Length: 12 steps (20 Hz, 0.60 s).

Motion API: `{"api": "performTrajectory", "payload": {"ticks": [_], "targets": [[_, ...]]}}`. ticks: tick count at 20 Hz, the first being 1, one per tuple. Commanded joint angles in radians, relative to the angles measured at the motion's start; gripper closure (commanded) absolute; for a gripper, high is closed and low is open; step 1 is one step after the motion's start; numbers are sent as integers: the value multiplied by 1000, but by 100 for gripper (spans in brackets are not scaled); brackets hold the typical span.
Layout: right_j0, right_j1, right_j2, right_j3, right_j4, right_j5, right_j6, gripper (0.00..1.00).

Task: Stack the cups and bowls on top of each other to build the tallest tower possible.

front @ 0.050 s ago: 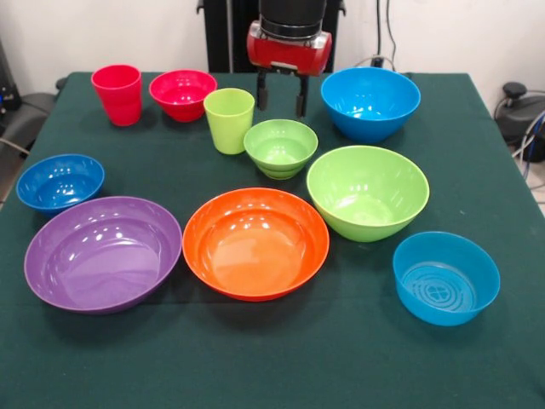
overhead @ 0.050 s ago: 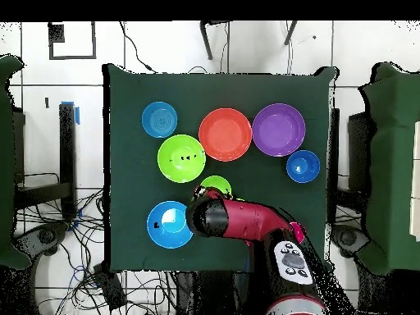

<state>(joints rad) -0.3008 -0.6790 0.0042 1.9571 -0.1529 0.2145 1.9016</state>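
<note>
On the green bench nothing is stacked: every cup and bowl stands alone. Going from left to right in the front view, the small dark-blue bowl sits at the left edge, with the purple bowl in front of it. Behind them stands the red cup, and the red bowl is just beside it. Next comes the lime-green cup, then the orange bowl near the front. The small ribbed green bowl stands just beside the lime-green cup, and the fingers hang open above and a little behind this bowl, holding nothing; the gripper is between the lime-green cup and the teal-blue bowl, and touches neither of them. Further right are the large green bowl and a light blue bowl at the front right. The overhead view shows the red arm reaching over the bench, and it hides the fingers, the red bowl and most of both cups, which only the front view shows clearly; only a part of the ribbed bowl is visible at the end of the arm.
</note>
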Motion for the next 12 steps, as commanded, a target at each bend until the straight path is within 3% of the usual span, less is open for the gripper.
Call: {"api": "performTrajectory", "payload": {"ticks": [1,5,12], "targets": [[-9,-2,41,9,-76,104,-12,0],[-22,-9,50,23,-88,103,-12,0],[-15,36,15,35,-143,-6,23,0]]}}
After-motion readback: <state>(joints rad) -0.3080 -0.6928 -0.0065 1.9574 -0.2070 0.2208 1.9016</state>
